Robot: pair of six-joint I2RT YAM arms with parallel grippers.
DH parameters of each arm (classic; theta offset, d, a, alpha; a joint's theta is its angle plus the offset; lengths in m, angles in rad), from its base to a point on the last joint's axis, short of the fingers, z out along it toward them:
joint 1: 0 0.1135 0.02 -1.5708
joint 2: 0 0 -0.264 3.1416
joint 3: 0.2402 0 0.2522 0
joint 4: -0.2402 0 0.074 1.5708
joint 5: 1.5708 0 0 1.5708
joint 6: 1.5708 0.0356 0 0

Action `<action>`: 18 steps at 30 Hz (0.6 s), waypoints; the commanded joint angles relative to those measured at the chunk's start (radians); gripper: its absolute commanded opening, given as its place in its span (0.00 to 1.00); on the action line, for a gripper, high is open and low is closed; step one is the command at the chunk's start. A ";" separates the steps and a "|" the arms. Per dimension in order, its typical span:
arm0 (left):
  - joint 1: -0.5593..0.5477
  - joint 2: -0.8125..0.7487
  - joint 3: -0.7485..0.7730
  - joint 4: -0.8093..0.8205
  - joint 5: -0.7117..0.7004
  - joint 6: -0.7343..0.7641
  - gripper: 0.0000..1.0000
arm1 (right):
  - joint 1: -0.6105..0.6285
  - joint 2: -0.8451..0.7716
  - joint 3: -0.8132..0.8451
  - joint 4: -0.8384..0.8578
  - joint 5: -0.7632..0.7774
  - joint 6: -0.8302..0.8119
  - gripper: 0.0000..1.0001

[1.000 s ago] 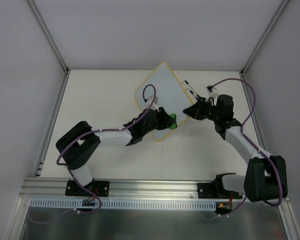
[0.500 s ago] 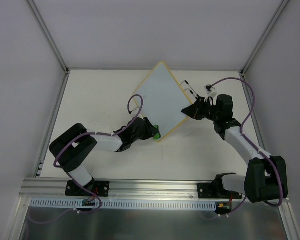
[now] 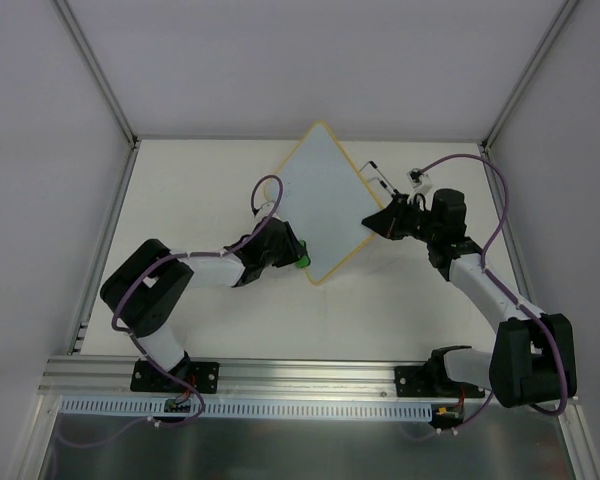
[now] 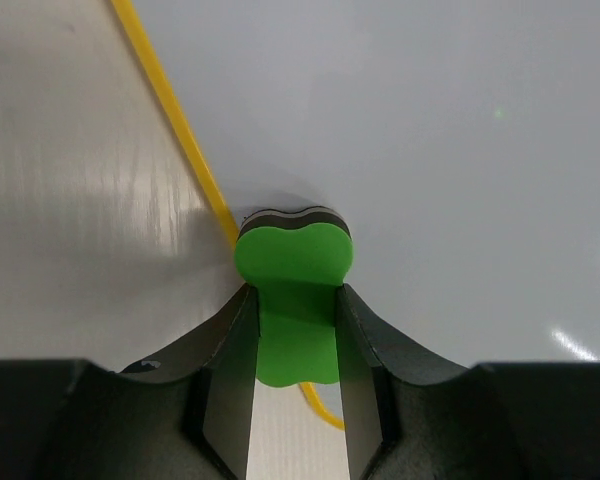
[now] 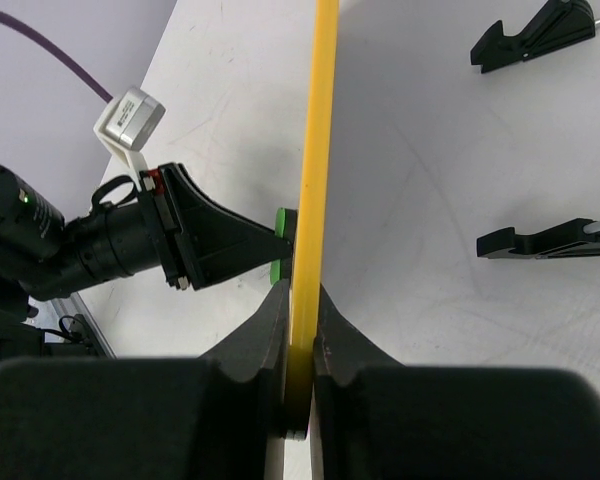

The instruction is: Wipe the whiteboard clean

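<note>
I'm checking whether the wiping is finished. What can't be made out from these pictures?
- Top view: any faint ink on the whiteboard would be too small to see, and the left gripper covers part of its lower-left edge.
- Left wrist view: the eraser hides the patch beneath it.
- Right wrist view: the whiteboard is edge-on in the right gripper, so the face under the eraser is out of sight.

Eraser (image 3: pixel 303 261) on near-left edge of whiteboard (image 3: pixel 325 200)

Left arm (image 3: pixel 205 270): low, reaching forward-right
Left pincer (image 4: pixel 295 300): closed on green bone-shaped foam eraser (image 4: pixel 293 255)
Right arm (image 3: pixel 480 285): elbow bent, reaching left
Right pincer (image 5: pixel 300 292): clamped on yellow-framed white whiteboard (image 5: pixel 320 150) edge
</note>
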 commanded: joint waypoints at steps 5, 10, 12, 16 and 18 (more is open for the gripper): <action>0.091 0.083 0.180 -0.027 0.029 0.082 0.00 | 0.042 -0.015 -0.014 -0.013 -0.114 -0.151 0.00; 0.154 0.141 0.288 -0.058 0.036 0.122 0.00 | 0.042 -0.012 -0.022 -0.015 -0.133 -0.160 0.00; 0.183 0.178 0.360 -0.082 0.042 0.151 0.00 | 0.042 -0.015 -0.025 -0.015 -0.137 -0.163 0.00; 0.232 0.265 0.541 -0.153 0.072 0.205 0.00 | 0.042 -0.023 -0.023 -0.025 -0.142 -0.161 0.00; 0.248 0.327 0.597 -0.185 0.084 0.225 0.00 | 0.044 -0.027 -0.022 -0.030 -0.144 -0.165 0.00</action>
